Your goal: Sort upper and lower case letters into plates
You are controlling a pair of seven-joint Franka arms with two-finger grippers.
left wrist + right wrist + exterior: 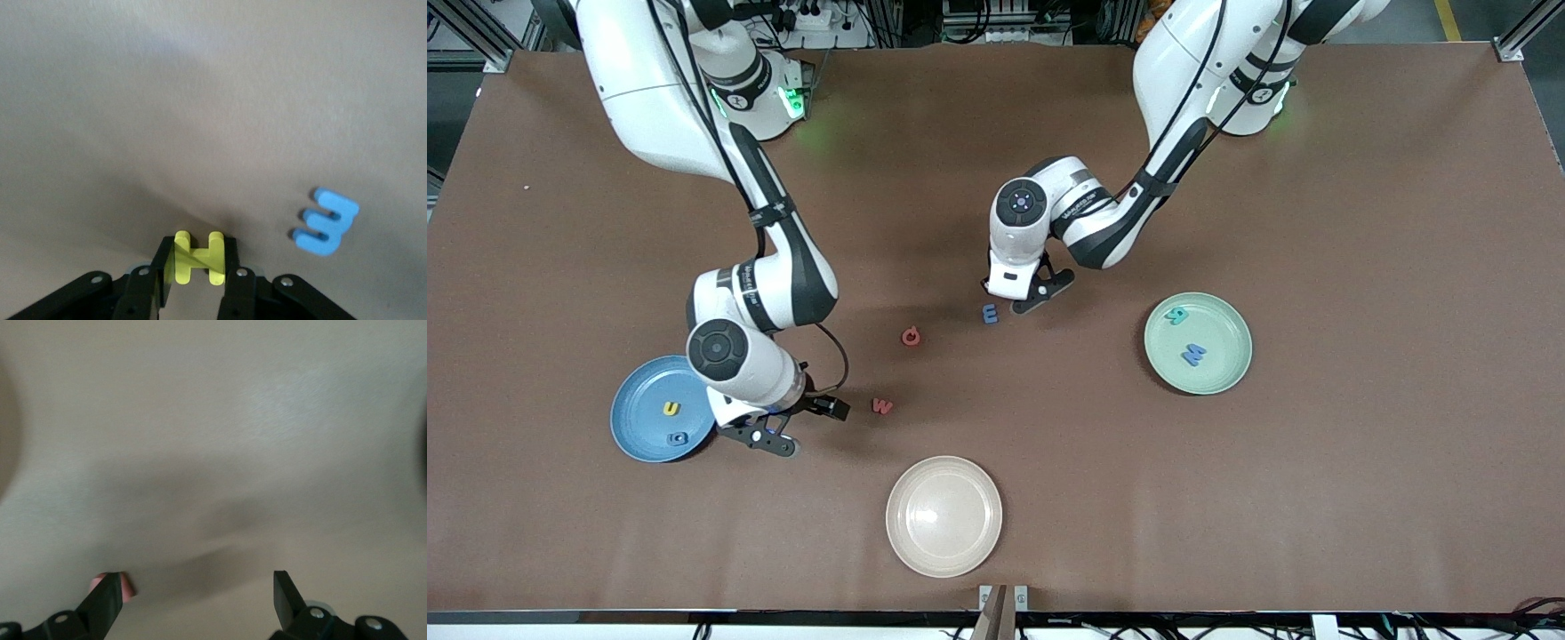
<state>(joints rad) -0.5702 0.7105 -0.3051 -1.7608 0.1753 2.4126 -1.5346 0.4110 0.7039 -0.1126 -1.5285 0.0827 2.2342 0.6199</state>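
The left gripper (197,267) is squeezing a yellow H (198,257) between its fingers, low over the surface beside a blue E (326,221), so it should be lifting straight up and holding tight, while the right gripper (197,600) is moving, fingers apart.

Letters readable – blue E (325,222), yellow H (198,257), red W (882,406).

High front view; wrist views close (table (1316,498) shared).
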